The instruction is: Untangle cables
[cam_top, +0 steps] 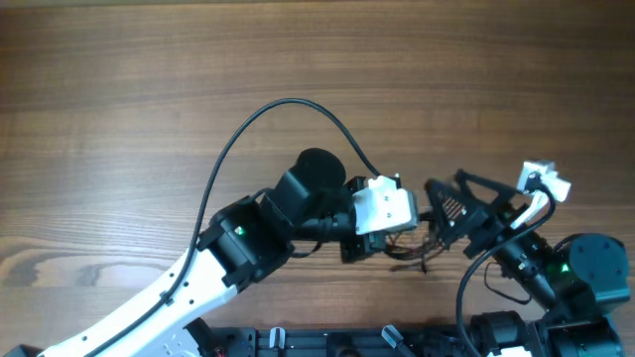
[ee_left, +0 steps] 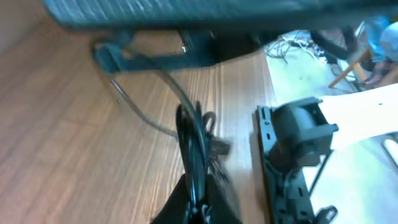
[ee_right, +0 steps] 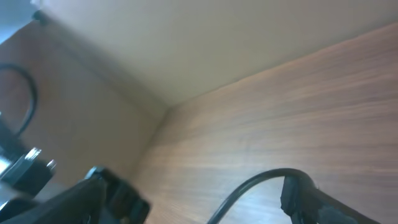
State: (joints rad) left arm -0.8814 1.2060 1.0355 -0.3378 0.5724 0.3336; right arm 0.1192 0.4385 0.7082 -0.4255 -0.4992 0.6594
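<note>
Overhead: straight down on wooden table point(cam_top: 119, 109). Wrist views: low, close, oblique across same tabletop.

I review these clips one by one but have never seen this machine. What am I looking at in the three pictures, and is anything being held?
These are two robot arms at a wooden table. The overhead picture looks straight down: the left arm, white and black, reaches in from the lower left, and its left gripper meets the right gripper of the darker arm from the lower right. Between and just below them lie the cables, a small tangle of very thin dark wires. The other two pictures come from cameras on each wrist. The left wrist view is blurred but shows thin dark strands running up from its fingers. The right wrist view shows mostly bare wood. The left gripper is actually pinching the wires; whether the right gripper is pinching a wire too cannot be told.
</note>
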